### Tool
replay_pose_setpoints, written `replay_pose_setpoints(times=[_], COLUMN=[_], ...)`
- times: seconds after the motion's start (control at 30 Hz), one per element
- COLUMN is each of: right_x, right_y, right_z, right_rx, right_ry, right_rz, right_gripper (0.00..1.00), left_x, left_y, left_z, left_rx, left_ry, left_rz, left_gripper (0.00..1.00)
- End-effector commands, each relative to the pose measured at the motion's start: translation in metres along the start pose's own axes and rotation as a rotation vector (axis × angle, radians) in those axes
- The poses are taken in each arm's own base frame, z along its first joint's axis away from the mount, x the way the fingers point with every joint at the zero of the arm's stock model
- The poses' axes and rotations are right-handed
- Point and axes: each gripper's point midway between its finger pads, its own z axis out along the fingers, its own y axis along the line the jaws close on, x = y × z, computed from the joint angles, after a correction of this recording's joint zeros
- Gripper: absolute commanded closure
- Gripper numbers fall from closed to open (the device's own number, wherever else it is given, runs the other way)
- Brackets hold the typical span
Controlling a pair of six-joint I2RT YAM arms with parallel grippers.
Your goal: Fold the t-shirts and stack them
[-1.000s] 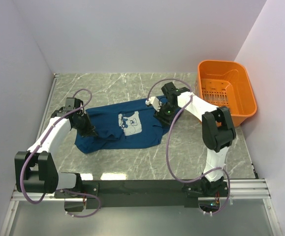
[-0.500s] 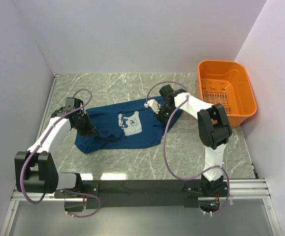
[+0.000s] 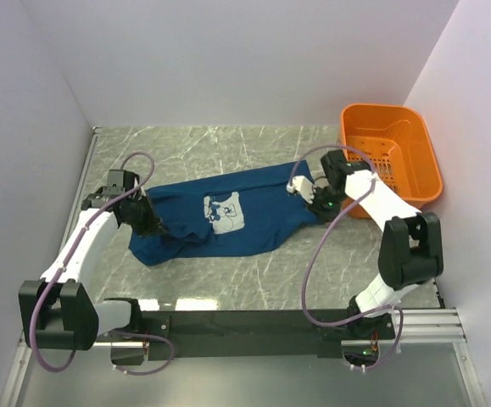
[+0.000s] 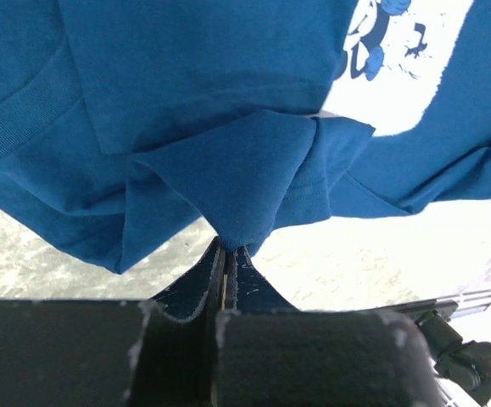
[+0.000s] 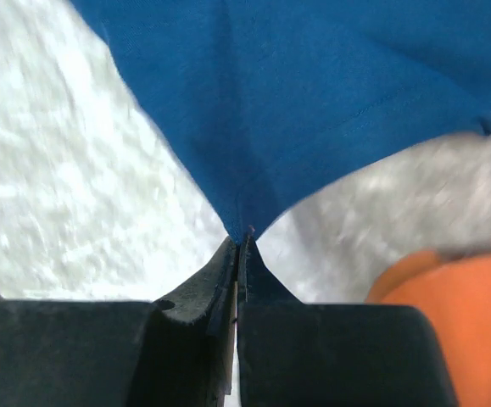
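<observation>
A dark teal-blue t-shirt (image 3: 228, 220) with a pale grey chest print (image 3: 224, 212) lies stretched across the marble table. My left gripper (image 3: 146, 222) is shut on a bunched fold at the shirt's left end; in the left wrist view the t-shirt (image 4: 228, 127) is pinched at the left gripper's (image 4: 228, 248) tips. My right gripper (image 3: 320, 197) is shut on the shirt's right edge, close to the orange basket. The right wrist view shows the t-shirt (image 5: 313, 93) drawn to a point between the right gripper's (image 5: 241, 242) tips.
An orange plastic basket (image 3: 415, 191) stands at the back right against the wall, its rim (image 5: 449, 288) just beside my right gripper. White walls enclose the table on three sides. A black rail (image 3: 245, 322) runs along the near edge.
My right gripper closed on the shirt's right edge and pulled it rightward toward the basket, stretching the cloth out. The left gripper kept its hold and shifted only slightly.
</observation>
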Motion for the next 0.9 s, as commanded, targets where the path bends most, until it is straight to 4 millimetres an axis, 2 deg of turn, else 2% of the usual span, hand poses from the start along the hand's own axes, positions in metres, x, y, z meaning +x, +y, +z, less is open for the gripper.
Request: replay_pose_setpoints(times=[0.0,0.13,0.23,0.37,0.57,0.7,0.87], right_x=[0.033,0.061,0.077,0.088,0.073,0.063,0.054], right_y=[0.01,0.013,0.006,-0.004,-0.008,-0.01,-0.014], right_z=[-0.004,0.001,0.0,-0.004,-0.004,-0.005,-0.003], right_rx=[-0.016,-0.009,0.02,0.031,-0.001,-0.027,-0.042], right_ry=[0.065,0.117,0.142,0.143,0.078,0.04,0.021], right_rz=[-0.055,-0.044,-0.042,-0.016,-0.002,0.011,0.015], right_gripper=[1.0,1.0,1.0,1.0,1.0,1.0,1.0], left_x=[0.004,0.008,0.01,0.014,0.008,-0.001,-0.026], left_y=[-0.011,-0.016,-0.015,-0.012,-0.011,-0.02,-0.044], left_z=[-0.014,-0.021,-0.029,-0.038,-0.05,-0.056,-0.065], left_rx=[0.055,0.08,0.073,0.06,0.043,0.071,0.143], left_ry=[-0.001,0.003,-0.011,-0.039,-0.1,-0.122,-0.174], left_rz=[-0.01,-0.025,-0.044,-0.084,-0.118,-0.117,-0.09], left_gripper=[0.99,0.99,0.99,0.99,0.99,0.99,0.99])
